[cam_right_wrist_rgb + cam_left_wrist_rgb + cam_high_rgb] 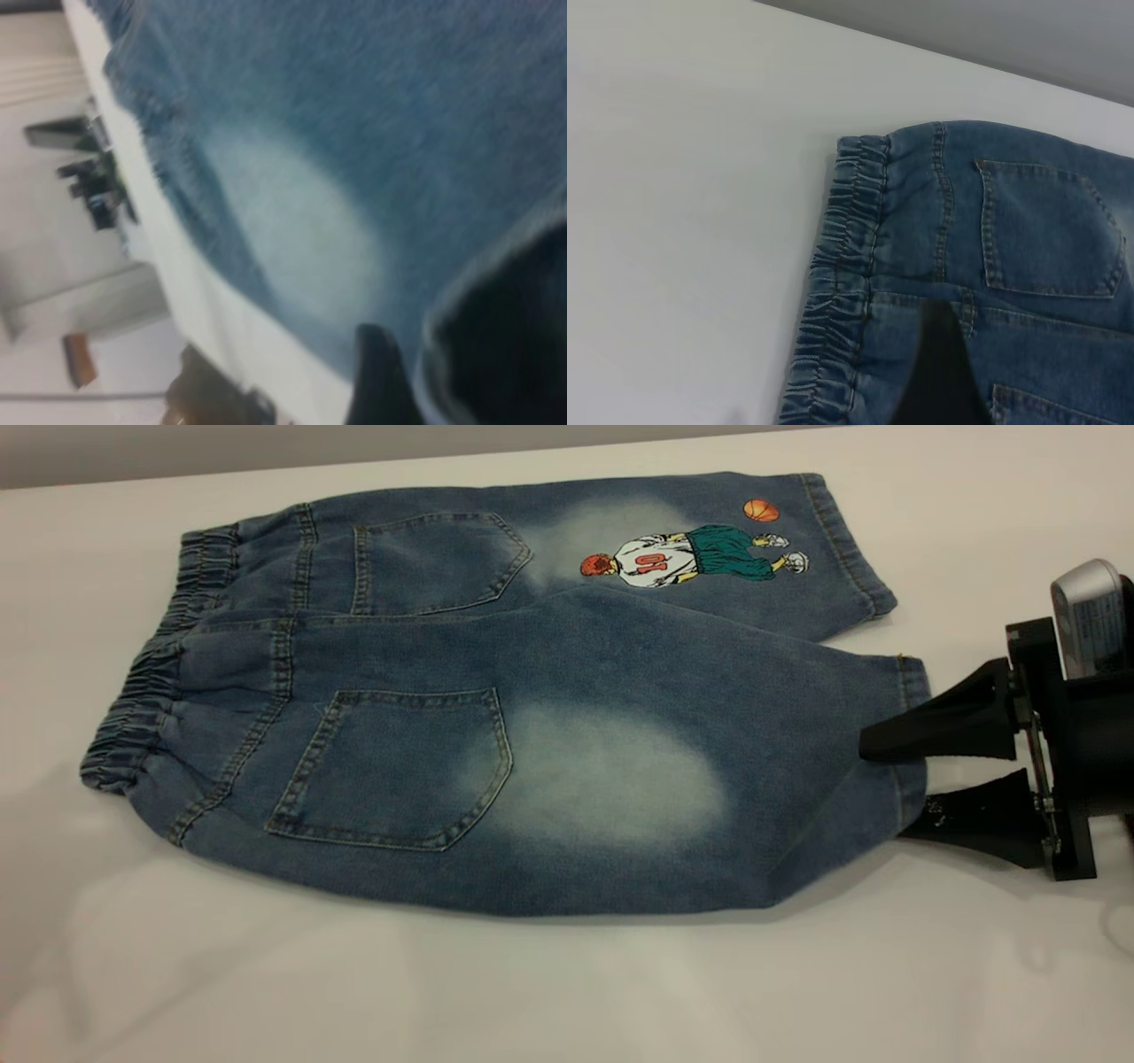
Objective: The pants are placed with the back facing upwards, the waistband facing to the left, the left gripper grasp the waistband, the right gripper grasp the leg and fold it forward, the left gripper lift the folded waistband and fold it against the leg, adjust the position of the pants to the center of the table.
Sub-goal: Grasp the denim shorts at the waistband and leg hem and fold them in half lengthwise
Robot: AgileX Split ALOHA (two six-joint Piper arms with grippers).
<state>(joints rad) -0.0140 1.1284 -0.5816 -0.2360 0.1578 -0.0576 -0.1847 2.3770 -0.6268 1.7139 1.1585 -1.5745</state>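
I have the denim shorts [496,717] lying flat, back up, on the white worktop [549,992], a little toward 11 o'clock of its middle. The gathered waistband [142,691] sits at the 9 o'clock end. My left claw [943,367] shows only in its own wrist camera, as a single dark pointed finger hanging over the denim just inside the waistband; I cannot tell whether it is spread or closed, and I judge it has no hold yet. Toward 12 o'clock lies the leg with the embroidered basketball player [691,558]. The plain leg [673,779] with its pale faded oval runs out to 3 o'clock, where my right claw [886,788] straddles the hem, one finger on top, one beneath, gaping fairly wide, not pinching. So I read this as the grasping step. Next I'd close the right claw on the hem, get the left claw pinched on the waistband, then carry both toward the far leg together.
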